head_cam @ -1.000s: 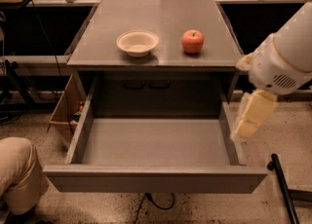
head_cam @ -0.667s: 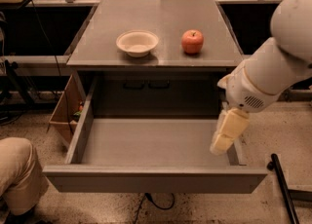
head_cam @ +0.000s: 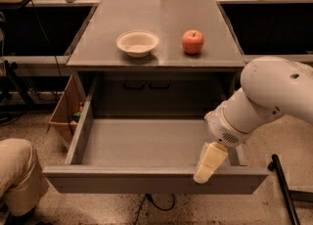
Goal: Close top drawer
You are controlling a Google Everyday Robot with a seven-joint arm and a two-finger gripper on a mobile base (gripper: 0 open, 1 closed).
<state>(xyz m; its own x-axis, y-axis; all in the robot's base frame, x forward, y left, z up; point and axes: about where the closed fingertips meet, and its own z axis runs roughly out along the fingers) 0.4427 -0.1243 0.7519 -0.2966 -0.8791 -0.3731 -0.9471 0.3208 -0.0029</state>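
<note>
Top drawer (head_cam: 142, 143) is wide open across the lower middle, pincer (head_cam: 202, 175) (can't tell if spread or pressed together) sits at its front lip, lower right, so I'd push square on, straight back under the desk (head_cam: 161, 18).

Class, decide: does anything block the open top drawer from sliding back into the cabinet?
Nothing visible does. The top drawer shows no object inside; the bowl and apple sit above on the cabinet top. The gripper is at its front rim.
</note>
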